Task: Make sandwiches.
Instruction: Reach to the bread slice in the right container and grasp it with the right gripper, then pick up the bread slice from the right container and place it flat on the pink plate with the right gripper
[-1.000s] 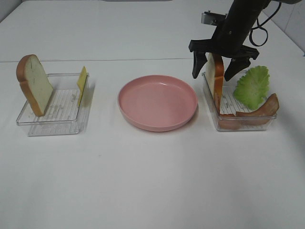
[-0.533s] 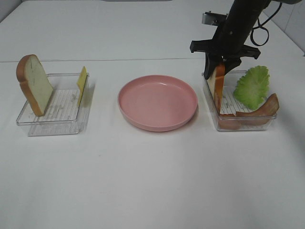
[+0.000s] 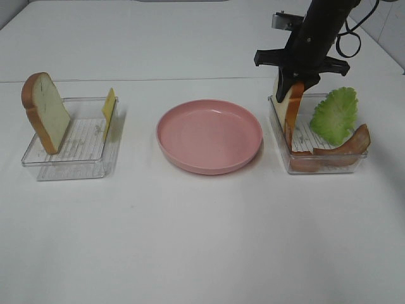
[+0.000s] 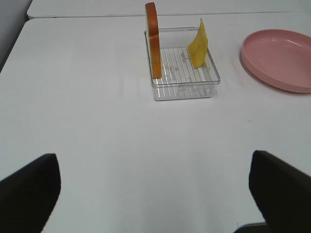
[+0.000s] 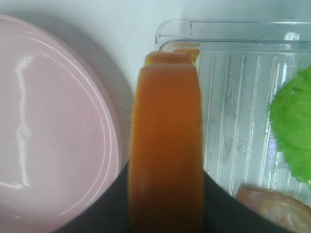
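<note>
Above right tray (image 3: 329, 167), right hand (image 3: 295, 82) pinches bread (image 3: 292, 111).

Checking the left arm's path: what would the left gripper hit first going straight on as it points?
Likely the bare table, short of the clear tray holding bread slice and cheese; depth is unclear.

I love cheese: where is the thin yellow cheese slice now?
High view, left side: the thin yellow cheese slice leans in the clear plastic tray, against its wall nearest the round pink plate, opposite a brown-crusted bread slice.
</note>
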Controlling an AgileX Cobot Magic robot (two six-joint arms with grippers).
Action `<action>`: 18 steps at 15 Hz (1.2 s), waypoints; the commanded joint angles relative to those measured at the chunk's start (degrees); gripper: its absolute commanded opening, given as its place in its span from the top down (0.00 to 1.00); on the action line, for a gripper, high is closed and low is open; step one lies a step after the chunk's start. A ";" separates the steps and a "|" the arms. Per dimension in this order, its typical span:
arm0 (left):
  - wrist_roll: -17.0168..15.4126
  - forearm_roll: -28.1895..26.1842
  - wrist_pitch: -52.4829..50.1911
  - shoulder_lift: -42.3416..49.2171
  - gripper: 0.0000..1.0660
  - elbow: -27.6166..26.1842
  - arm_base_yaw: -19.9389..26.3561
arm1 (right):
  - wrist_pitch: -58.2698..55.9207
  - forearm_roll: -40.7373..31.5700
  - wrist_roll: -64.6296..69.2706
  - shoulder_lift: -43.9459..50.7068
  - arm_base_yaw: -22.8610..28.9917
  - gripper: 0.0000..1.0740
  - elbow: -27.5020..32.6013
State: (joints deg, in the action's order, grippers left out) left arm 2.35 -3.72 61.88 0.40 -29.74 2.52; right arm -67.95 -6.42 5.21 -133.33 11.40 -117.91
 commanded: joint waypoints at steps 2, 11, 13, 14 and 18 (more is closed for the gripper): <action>0.00 -0.34 -0.57 0.80 0.08 0.11 -0.34 | -0.23 -1.32 2.06 3.95 0.00 1.00 -0.86; 0.00 -0.34 -0.57 0.80 0.08 0.11 -0.34 | 1.26 -20.28 -3.50 16.84 0.80 1.00 3.67; 0.00 -0.34 -0.57 0.80 0.08 0.11 -0.34 | 9.00 -29.51 -6.47 20.34 3.90 1.00 11.80; 0.00 -0.34 -0.57 0.80 0.08 0.11 -0.34 | 10.43 -30.25 -6.70 20.63 4.93 1.00 13.58; 0.00 -0.34 -0.57 0.80 0.08 0.11 -0.34 | 16.33 -30.94 -7.85 16.21 10.08 1.00 18.96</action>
State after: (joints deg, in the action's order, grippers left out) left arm 2.35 -3.72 61.88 0.40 -29.74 2.52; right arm -52.14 -37.41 -2.01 -117.91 21.43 -99.24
